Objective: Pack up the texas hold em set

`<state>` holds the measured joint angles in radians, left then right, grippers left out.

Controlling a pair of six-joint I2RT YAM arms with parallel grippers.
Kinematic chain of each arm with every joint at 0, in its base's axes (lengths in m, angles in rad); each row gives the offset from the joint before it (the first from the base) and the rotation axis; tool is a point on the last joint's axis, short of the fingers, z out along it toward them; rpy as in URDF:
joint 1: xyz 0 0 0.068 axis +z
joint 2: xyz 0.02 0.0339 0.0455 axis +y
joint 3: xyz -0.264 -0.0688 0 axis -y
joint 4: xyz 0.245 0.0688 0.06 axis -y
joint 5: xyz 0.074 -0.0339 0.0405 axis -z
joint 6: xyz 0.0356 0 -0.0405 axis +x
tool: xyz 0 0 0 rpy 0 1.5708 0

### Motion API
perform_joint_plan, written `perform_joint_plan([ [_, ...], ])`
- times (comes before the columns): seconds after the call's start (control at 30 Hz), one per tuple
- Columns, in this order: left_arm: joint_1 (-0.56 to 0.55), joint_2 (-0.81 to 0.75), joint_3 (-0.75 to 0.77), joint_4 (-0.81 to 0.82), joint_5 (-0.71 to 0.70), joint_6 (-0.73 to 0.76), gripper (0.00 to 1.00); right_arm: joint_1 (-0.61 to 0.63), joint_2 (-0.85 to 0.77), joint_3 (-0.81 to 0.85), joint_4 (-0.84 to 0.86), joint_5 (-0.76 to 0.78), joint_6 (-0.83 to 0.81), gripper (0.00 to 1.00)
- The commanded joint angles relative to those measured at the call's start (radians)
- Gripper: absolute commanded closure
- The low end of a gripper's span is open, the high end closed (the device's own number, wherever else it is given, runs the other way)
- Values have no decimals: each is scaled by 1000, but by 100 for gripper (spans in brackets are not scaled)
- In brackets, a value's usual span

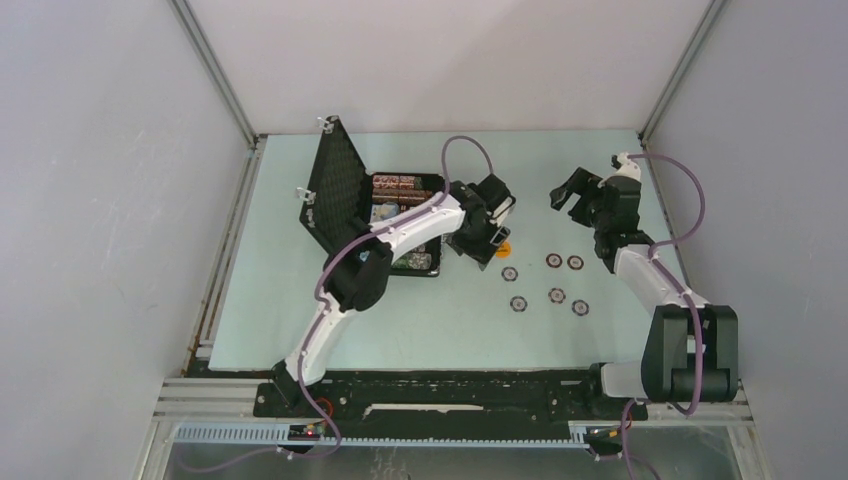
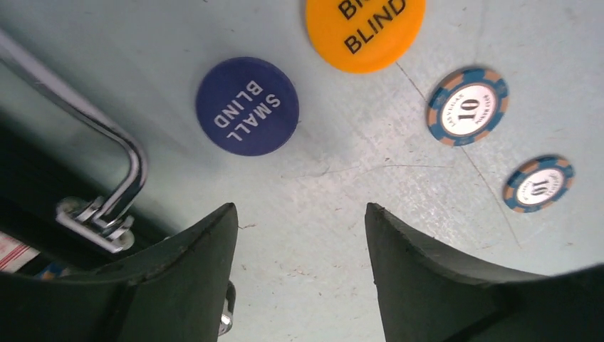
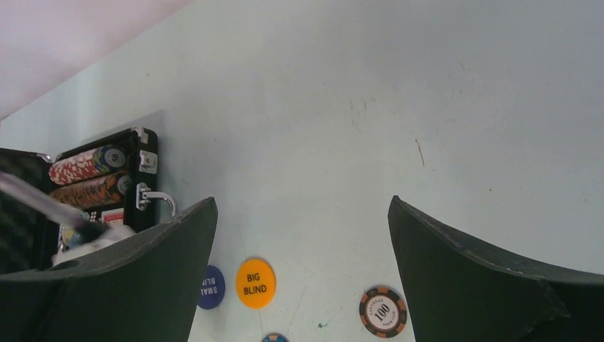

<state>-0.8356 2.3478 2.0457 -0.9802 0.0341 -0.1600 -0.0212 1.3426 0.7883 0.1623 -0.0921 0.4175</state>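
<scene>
The black case stands open at the table's left, its foam-lined lid [image 1: 335,190] raised, with rows of multicoloured chips [image 1: 395,185] inside. My left gripper [image 1: 478,242] hovers open just right of the case, with nothing between its fingers. In its wrist view, the blue SMALL BLIND button [image 2: 247,106] and the orange BIG BLIND button [image 2: 365,32] lie ahead of the gripper [image 2: 301,214], and the silver handle [image 2: 107,142] is at left. My right gripper [image 1: 568,198] is open and raised further right. It looks down on both buttons [image 3: 256,283] and a 100 chip [image 3: 383,311].
Several loose chips [image 1: 557,295] lie scattered on the pale green table between the two arms; two blue 10 chips [image 2: 468,106] sit in front of the orange button. Grey walls enclose the table on three sides.
</scene>
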Motion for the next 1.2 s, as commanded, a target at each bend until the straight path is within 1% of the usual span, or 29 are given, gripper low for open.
perform_joint_plan([
  [0.0,9,-219,-108,143,39,-27,26,-13,24,62,-78,-10,-6,0],
  [0.13,9,-434,-287,221,48,-28,20,-13,30,82,-156,-12,-9,0],
  [0.23,7,-615,-373,209,44,2,14,-2,52,109,-225,-44,-11,0],
  [0.3,4,-729,-401,176,28,27,9,17,70,137,-273,-39,-26,0],
  [0.4,1,-869,-385,119,7,69,7,99,110,183,-358,13,-45,1],
  [0.47,1,-955,-369,116,-14,94,5,153,143,216,-403,67,-38,0],
  [0.6,0,-1079,-410,186,-87,84,5,241,211,298,-487,89,8,0],
  [0.67,0,-1145,-485,266,-130,70,4,287,255,348,-538,92,12,0],
  [0.77,3,-1245,-639,396,-181,62,4,349,339,429,-612,125,4,0],
  [0.87,-1,-1320,-743,455,-206,56,4,402,433,521,-684,143,-9,0],
  [0.97,-23,-1370,-785,479,-248,72,4,455,541,642,-748,150,-23,2],
  [1.03,-27,-1390,-801,494,-254,74,4,492,620,719,-803,196,-18,3],
  [1.1,-31,-1398,-809,501,-257,73,4,530,668,780,-837,240,-12,3],
  [1.17,-36,-1395,-808,499,-264,74,4,554,700,819,-855,249,-7,4],
])
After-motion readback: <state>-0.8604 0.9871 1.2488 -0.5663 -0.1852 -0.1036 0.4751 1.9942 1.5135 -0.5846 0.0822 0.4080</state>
